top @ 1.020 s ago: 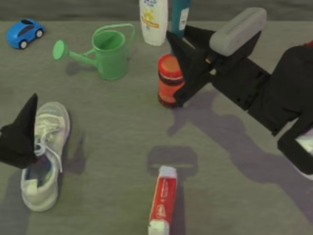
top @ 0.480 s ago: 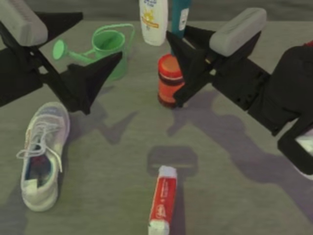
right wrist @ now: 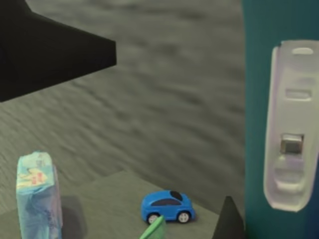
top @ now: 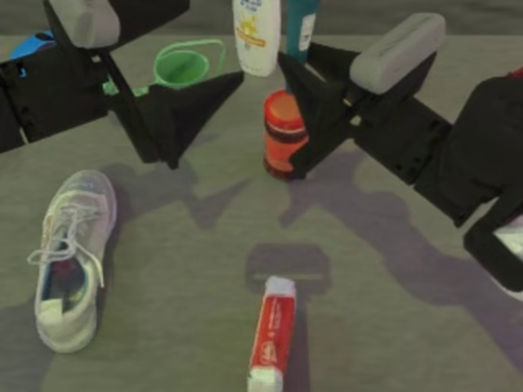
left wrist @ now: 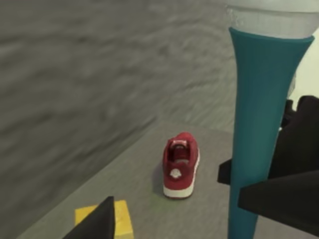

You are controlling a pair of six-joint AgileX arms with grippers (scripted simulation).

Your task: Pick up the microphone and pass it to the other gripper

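The microphone [top: 300, 28] stands upright in the air at the back of the table. Its teal handle [left wrist: 261, 124] runs up to a white head, and the white strip [right wrist: 291, 124] faces the right wrist camera. My right gripper [top: 289, 114] reaches in from the right and is shut on the microphone's lower handle, with one finger [right wrist: 229, 221] right beside it. My left gripper [top: 206, 121] hovers at the back left, open, its fingers pointing right at the microphone. In the left wrist view the handle rises just past the left gripper [left wrist: 194, 214], close to one finger [left wrist: 279, 199].
A white lotion bottle [top: 256, 33] stands beside the microphone and a red jar [top: 282, 135] sits under the right fingers. A green watering can [top: 186, 65] and a blue car [right wrist: 167, 206] lie under the left arm. A sneaker [top: 72, 253], a toothpaste tube [top: 272, 331] and a red shoe [left wrist: 180, 167] also lie on the table.
My left gripper has swung from beside the sneaker up to the back left and then right, towards the microphone. The right gripper and the microphone have not moved.
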